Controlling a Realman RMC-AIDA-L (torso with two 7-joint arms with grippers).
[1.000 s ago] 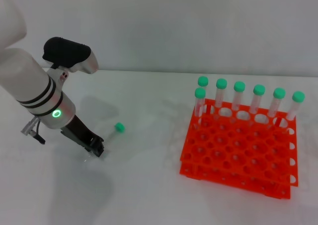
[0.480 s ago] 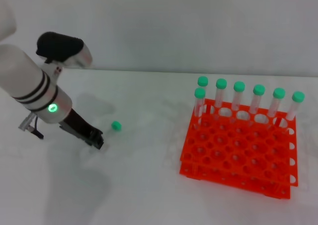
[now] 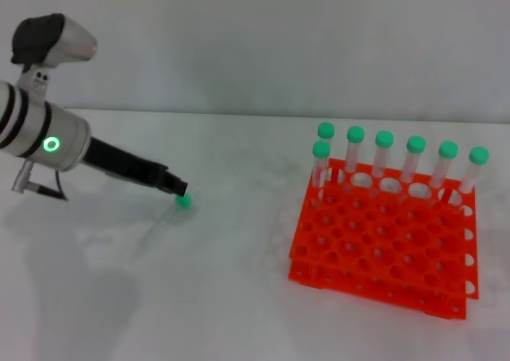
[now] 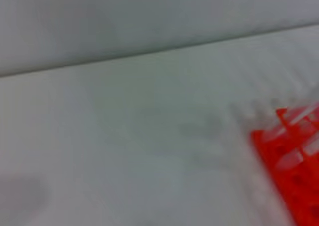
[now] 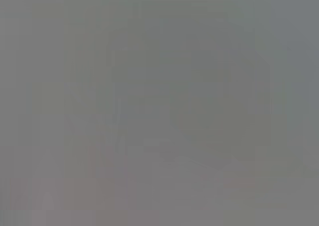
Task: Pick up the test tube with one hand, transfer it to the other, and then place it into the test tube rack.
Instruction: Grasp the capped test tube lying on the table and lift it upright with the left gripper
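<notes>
In the head view my left gripper [image 3: 177,187], black on the silver-white arm with the green light ring, reaches out low over the white table at the left. Its fingers look closed together. The test tube's mint-green cap [image 3: 184,202] shows right at the fingertips; its clear body is faint and hard to make out below it. The orange test tube rack [image 3: 382,245] stands on the table at the right, well apart from the gripper. A corner of the rack also shows in the left wrist view [image 4: 294,161]. The right gripper is out of view.
Several capped test tubes [image 3: 384,155] stand in the rack's back row. The white table [image 3: 239,297] runs to a pale wall behind. The right wrist view shows only plain grey.
The left arm has swung up and back to the left, and its gripper tip has risen from the table to the green cap. The cap has shifted only slightly left.
</notes>
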